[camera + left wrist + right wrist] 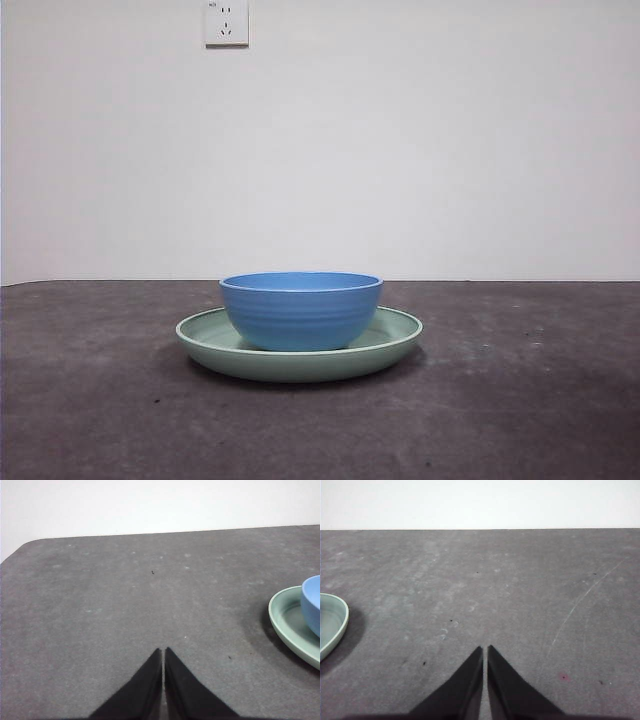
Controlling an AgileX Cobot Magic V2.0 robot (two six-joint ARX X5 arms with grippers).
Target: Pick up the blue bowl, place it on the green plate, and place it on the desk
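The blue bowl (301,310) sits upright inside the green plate (205,342), which rests on the desk (520,400) at the middle of the front view. Neither arm shows in that view. In the left wrist view, my left gripper (163,651) is shut with nothing in it, over bare desk (125,595), and the green plate (287,620) with the blue bowl (312,602) lies off to one side, well apart. My right gripper (485,649) is also shut and empty; only the green plate's rim (335,622) shows at the edge of its view.
A white wall (400,150) with a power socket (226,22) stands behind the desk's far edge. The desk's rounded corner (30,545) shows in the left wrist view. Faint scratches mark the surface (580,605) in the right wrist view.
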